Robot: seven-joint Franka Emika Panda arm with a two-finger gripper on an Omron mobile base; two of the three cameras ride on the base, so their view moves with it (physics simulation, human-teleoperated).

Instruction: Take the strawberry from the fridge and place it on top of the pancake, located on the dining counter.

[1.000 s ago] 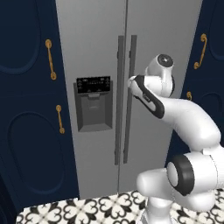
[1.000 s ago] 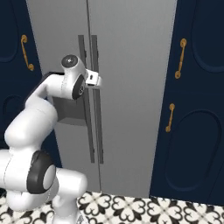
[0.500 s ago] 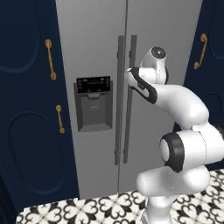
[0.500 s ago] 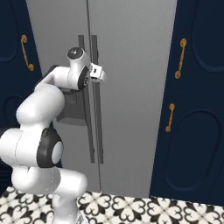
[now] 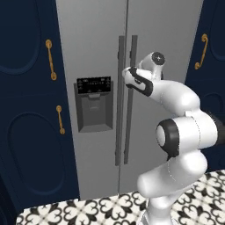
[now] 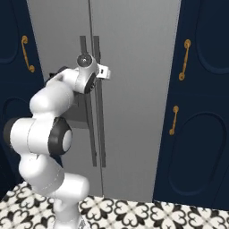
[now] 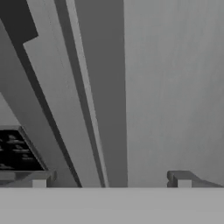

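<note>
Black-and-white patterned floor tiles (image 5: 110,206) run up to navy cabinets (image 5: 26,132) with curved brass handles (image 6: 184,59). The smooth white arm reaches the fingers (image 7: 111,181) spread wide, holding nothing, close to the right door handle (image 5: 130,99). Beyond stands the matte grey fridge (image 5: 96,44), both doors shut, its long dark handles vertical, black dispenser (image 5: 93,104) left.

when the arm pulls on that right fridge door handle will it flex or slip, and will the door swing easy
The right door handle is a long, straight dark bar, so it probably stays stiff. Its smooth, narrow shape could let the end effector slide along it unless gripped squarely. The fridge door is tall and wide, so it likely feels heavy and swings on a hinge rather than tipping.
</note>
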